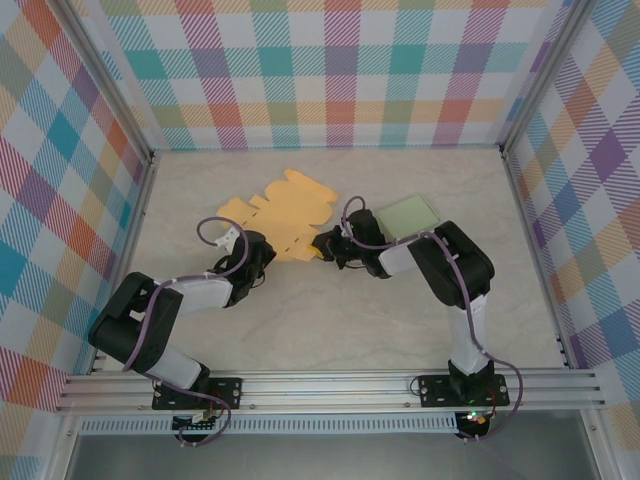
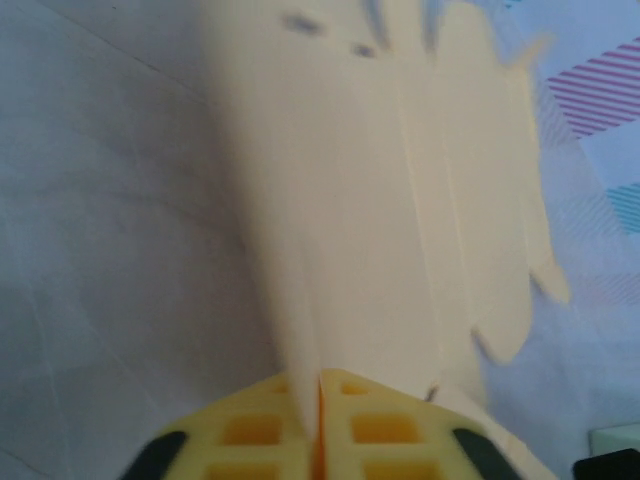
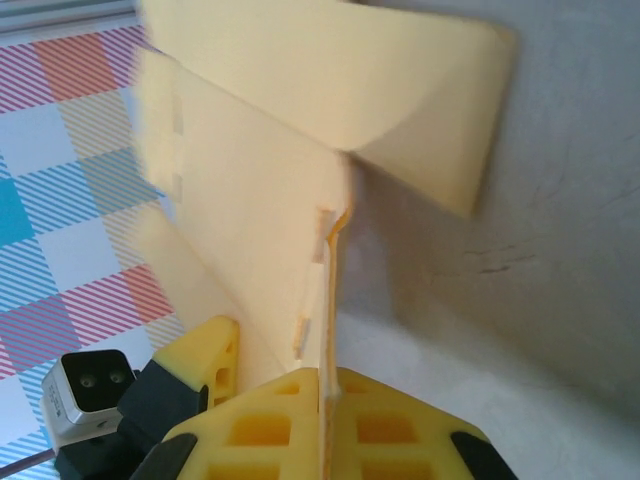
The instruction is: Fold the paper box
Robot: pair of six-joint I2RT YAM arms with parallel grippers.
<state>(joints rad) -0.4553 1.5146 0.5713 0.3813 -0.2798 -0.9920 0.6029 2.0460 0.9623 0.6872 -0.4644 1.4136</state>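
Note:
The paper box (image 1: 285, 212) is a flat yellow-orange die-cut sheet lying mid-table, its near edge lifted between the two arms. My left gripper (image 1: 268, 252) is at the sheet's near-left edge. In the left wrist view its yellow fingers (image 2: 250, 425) are shut on the edge of the paper box (image 2: 400, 200). My right gripper (image 1: 325, 245) is at the near-right edge. In the right wrist view it (image 3: 325, 378) is shut on a thin panel of the paper box (image 3: 250, 200), with a flap (image 3: 430, 110) bent up beyond.
A pale green square pad (image 1: 408, 214) lies flat just right of the sheet, behind the right arm. Checked walls enclose the table on three sides. The left gripper's finger (image 3: 205, 352) and its wrist camera (image 3: 90, 392) sit close beside the right gripper.

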